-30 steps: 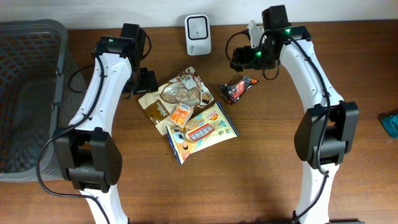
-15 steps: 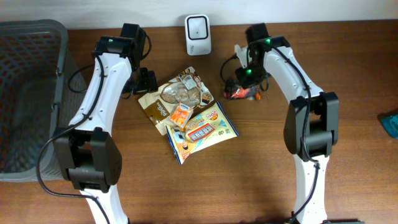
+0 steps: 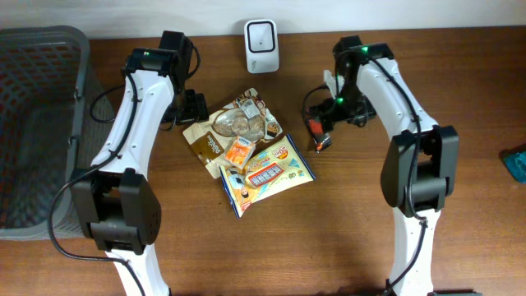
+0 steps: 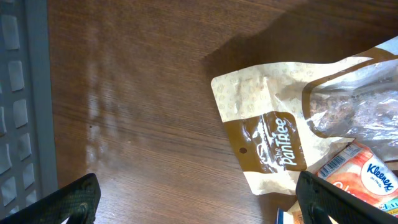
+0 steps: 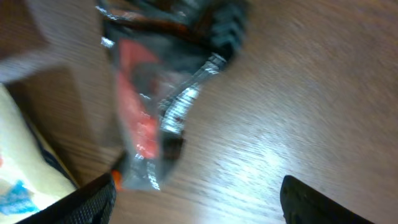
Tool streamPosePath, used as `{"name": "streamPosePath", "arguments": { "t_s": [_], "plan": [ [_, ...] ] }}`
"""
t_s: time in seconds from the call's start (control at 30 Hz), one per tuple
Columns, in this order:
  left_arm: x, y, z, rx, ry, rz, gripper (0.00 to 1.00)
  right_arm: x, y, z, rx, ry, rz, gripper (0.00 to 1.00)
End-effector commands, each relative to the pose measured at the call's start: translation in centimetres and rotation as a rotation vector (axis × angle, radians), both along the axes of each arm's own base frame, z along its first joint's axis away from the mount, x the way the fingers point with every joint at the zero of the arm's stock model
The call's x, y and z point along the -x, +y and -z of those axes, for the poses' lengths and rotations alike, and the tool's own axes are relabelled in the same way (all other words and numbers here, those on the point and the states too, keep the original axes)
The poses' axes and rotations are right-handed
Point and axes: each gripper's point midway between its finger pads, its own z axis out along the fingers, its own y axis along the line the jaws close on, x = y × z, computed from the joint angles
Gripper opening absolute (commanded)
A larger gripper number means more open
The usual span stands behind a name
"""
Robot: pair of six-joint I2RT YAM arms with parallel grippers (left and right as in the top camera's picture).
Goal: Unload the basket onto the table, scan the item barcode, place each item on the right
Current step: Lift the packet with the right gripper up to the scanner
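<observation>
Worktop (image 3: 345, 230) is where literally everything sits right now, so as far as I can judge this scan has barely started. A big grey basket (image 3: 80, 90) is parked way off to the outer side of the left tool (image 4: 199, 202), and I can't see anything in it.

Next biggest is the heap of snack packets (image 3: 251, 156), which lies between the two arms. The brown PanTree bag (image 4: 273, 143) is right under the left tool's camera. That tool just hovers with its fingers spread wide and nothing in them.

The white scanner (image 3: 261, 35) stands at the back edge, well apart from the right tool (image 5: 199, 202) and off to its inner side. Nothing is being shown to it.

The item that looks like the one to scan is the small dark packet (image 5: 146, 112) with the red-orange print. It's lying flat on the wood just ahead of the right tool's fingers, near the edge of the heap. Those fingers are apart, one on each side of the wrist view, and neither touches the wrapper as far as I can tell, though that view is pretty blurry.

So what's left, I reckon, is basically everything: grip the packet, lift it, find the barcode side and carry it over to the scanner. No barcode is visible on it from here.
</observation>
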Motion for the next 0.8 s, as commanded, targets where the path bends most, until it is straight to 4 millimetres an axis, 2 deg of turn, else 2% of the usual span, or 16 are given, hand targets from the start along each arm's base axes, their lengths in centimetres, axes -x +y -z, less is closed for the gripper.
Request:
{"name": "streamPosePath", "arguments": {
  "t_s": [0.0, 0.07, 0.17, 0.27, 0.3, 0.37, 0.53, 0.77],
  "plan": [
    [0.0, -0.1, 0.1, 0.005, -0.001, -0.015, 0.99, -0.5, 3.4, -1.9, -0.087, -0.054, -0.016, 0.8],
    [0.0, -0.1, 0.1, 0.005, -0.001, -0.015, 0.99, -0.5, 4.2, -1.3, -0.087, -0.057, 0.008, 0.75],
    [0.0, -0.1, 0.1, 0.005, -0.001, -0.015, 0.99, -0.1, 4.6, 2.3, -0.056, -0.035, 0.037, 0.7],
    [0.0, -0.1, 0.1, 0.005, -0.001, -0.015, 0.99, -0.1, 4.2, 4.1, -0.041, -0.046, 0.07, 0.61],
    [0.0, -0.1, 0.1, 0.005, -0.001, -0.015, 0.99, -0.4, 4.3, 4.2, -0.041, -0.057, 0.071, 0.52],
    [0.0, -0.1, 0.1, 0.005, -0.001, -0.015, 0.99, -0.8, 4.0, 4.2, -0.026, -0.075, 0.1, 0.41],
    [0.0, -0.1, 0.1, 0.005, -0.001, -0.015, 0.99, -1.4, 4.0, 4.1, -0.026, -0.093, 0.166, 0.28],
    [-0.1, -0.1, 0.1, 0.005, -0.003, -0.015, 0.99, -1.9, 4.2, 3.6, -0.033, -0.111, 0.174, 0.2]
  ]
}}
